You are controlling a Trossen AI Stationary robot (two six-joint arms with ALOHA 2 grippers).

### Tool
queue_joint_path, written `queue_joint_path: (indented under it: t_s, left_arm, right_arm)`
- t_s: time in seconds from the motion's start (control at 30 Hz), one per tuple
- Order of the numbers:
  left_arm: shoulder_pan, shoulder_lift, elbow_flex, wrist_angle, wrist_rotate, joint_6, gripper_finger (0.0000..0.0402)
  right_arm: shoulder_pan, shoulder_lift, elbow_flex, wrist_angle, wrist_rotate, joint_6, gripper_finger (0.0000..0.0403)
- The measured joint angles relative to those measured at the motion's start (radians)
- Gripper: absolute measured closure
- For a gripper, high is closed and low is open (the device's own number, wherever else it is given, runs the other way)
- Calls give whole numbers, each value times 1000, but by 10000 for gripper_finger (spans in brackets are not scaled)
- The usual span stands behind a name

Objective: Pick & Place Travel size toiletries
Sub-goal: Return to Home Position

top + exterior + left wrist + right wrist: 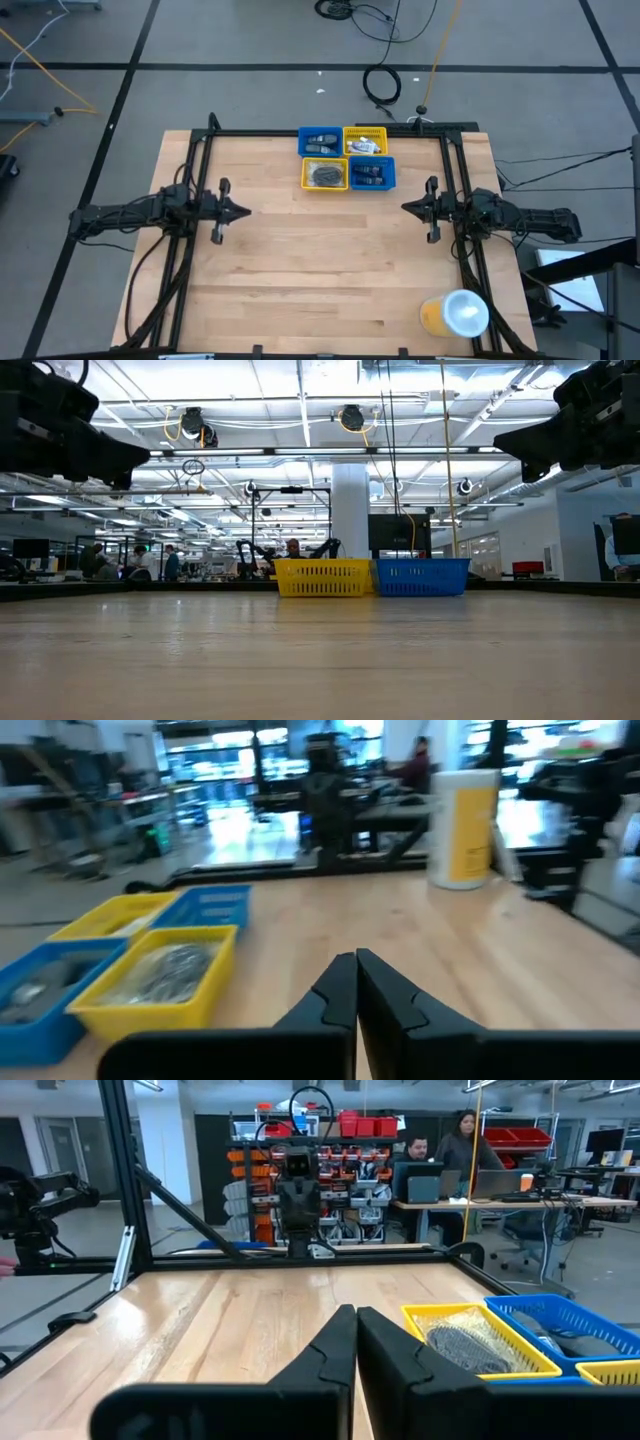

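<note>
The toiletries lie sorted in four small square bins at the table's far middle: dark items in a blue bin [320, 142], white pieces in a yellow bin [365, 142], dark wrapped pieces in a yellow bin [325, 175] and dark tubes in a blue bin [371, 174]. My left gripper [246, 211] hovers over the table's left half, shut and empty, fingertips [356, 960] together. My right gripper [404, 207] hovers over the right half, also shut and empty, fingertips [355, 1313] together. Both point toward the table's middle, below the bins.
A big yellow cup with a white lid [455, 314] lies near the table's near right corner. A black frame [330, 132] runs along the far edge and both sides. Bare wood [325, 250] spreads between the grippers. People sit at desks beyond the table [440, 1155].
</note>
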Motion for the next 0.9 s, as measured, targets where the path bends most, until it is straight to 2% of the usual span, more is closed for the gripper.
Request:
queue_joint_path:
  t_s: [0.17,0.23,0.43,0.67,0.9]
  left_arm:
    - [0,0,0,-23,-164,-28,394]
    - [0,0,0,-24,-189,-34,387]
    - [-26,0,0,-23,-144,-23,376]
    - [-73,0,0,-23,-144,10,390]
    - [-85,6,0,-23,-144,-31,397]
  right_arm:
    - [0,0,0,0,0,0,399]
    - [0,0,0,0,0,0,399]
    - [0,0,0,0,0,0,399]
    - [0,0,0,0,0,0,399]
    - [0,0,0,0,0,0,399]
